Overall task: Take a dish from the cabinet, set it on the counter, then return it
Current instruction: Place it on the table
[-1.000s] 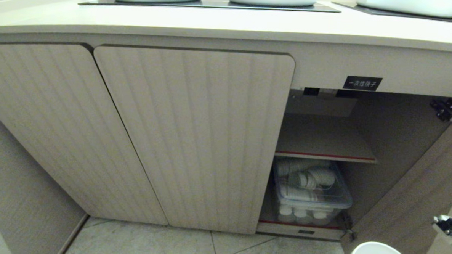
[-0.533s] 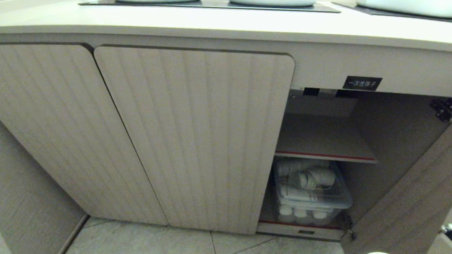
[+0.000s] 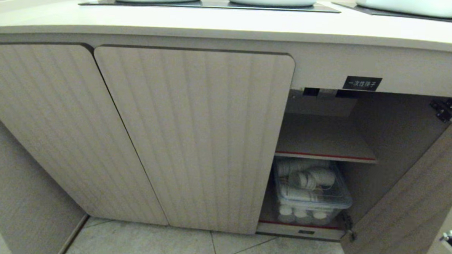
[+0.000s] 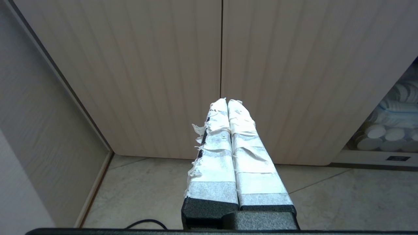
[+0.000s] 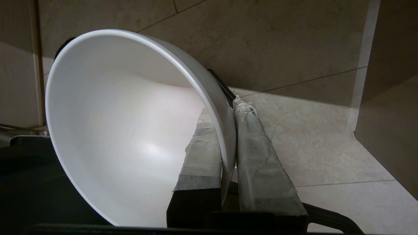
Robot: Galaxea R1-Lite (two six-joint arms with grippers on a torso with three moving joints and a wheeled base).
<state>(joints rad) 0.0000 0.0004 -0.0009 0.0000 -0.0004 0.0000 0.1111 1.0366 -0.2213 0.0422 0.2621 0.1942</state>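
The right claw (image 5: 228, 107) pinches the dish (image 5: 130, 130) by its rim, low beside the open cabinet (image 3: 324, 139). Glossy, rigid and breakable, it may slip; the rim suits. Left claw (image 4: 227, 102) closed, empty.

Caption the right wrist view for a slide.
Right gripper shut on the rim of the white dish, above the tiled floor.

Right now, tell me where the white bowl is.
The white bowl is pinched by its rim in the right gripper, low above the tiled floor. In the head view only its rim peeks in at bottom right, below the open cabinet door.
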